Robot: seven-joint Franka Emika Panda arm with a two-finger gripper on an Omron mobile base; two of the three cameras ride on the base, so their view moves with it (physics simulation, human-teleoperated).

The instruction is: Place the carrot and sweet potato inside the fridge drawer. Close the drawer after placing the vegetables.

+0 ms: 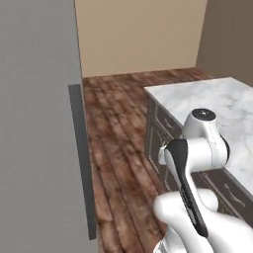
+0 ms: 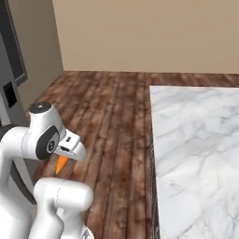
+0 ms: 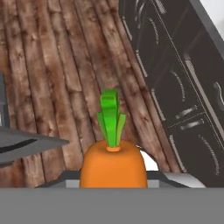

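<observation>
The carrot (image 3: 113, 167) sits upright between my fingers in the hand view, its bright orange body filling the lower middle and its green top (image 3: 111, 114) pointing away over the wooden floor. From the right base view its orange tip (image 2: 61, 164) pokes down below my hand. My gripper (image 2: 64, 158) is shut on the carrot, held low beside the arm. The sweet potato and the fridge drawer are out of view.
A tall grey fridge side (image 1: 34, 123) with a dark vertical strip (image 1: 81, 158) fills the left. A marble-topped island (image 2: 196, 149) with dark cabinet fronts (image 3: 183, 87) stands on the right. Brown wooden floor (image 1: 118, 128) runs between them to a beige wall (image 2: 140, 32).
</observation>
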